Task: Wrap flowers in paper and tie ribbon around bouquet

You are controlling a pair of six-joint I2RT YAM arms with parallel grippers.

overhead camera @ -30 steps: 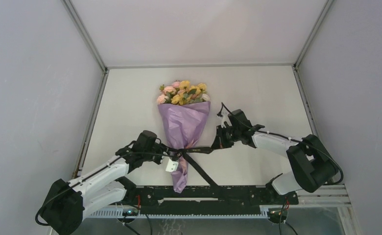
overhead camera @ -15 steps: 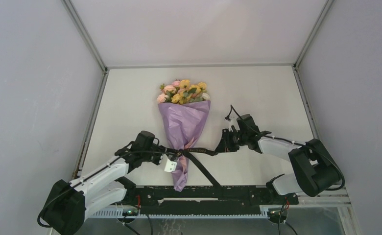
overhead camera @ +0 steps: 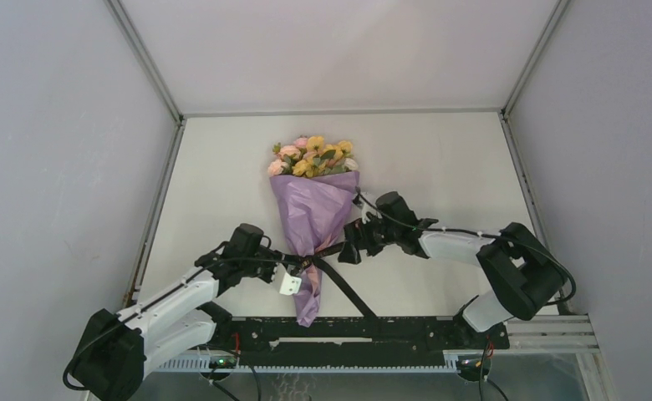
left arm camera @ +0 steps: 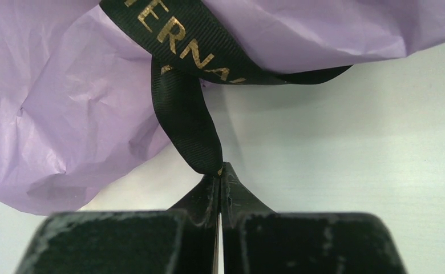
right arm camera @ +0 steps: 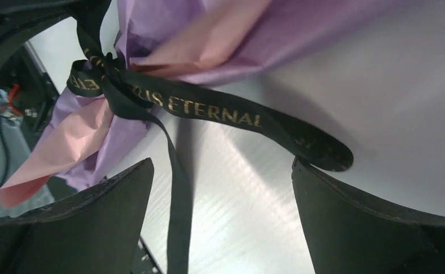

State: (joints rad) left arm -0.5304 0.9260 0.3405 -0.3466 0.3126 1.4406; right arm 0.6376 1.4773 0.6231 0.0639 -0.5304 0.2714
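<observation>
Right gripper [overhead camera: 350,248] is standing wide open and gripping nothing. A second ago it was clamped on one end of the black ribbon [right arm camera: 209,111] and drawing it out sideways, away from the bouquet [overhead camera: 313,213]. It has since let that end go and is sitting closer to the lilac paper [left arm camera: 66,114]. The freed end is lying slack on the worktop [overhead camera: 440,159] between its spread fingers.

Left gripper [left arm camera: 220,174] is staying fully shut, pinching the other ribbon end just beside the paper. The bouquet is lying in the middle of the worktop with the flowers [overhead camera: 313,156] pointing to the far side. The ribbon is circling its narrow neck, where a knot [right arm camera: 109,80] is showing.

Judging by this, the tightening pull is ending and the tie is looking nearly done. What is probably remaining is for the right gripper to close on the ribbon again, nearer the knot, before both grippers release. Both arms would then be backing off without dragging the loose tails, since a snag could loosen the knot or shift the light bouquet.
</observation>
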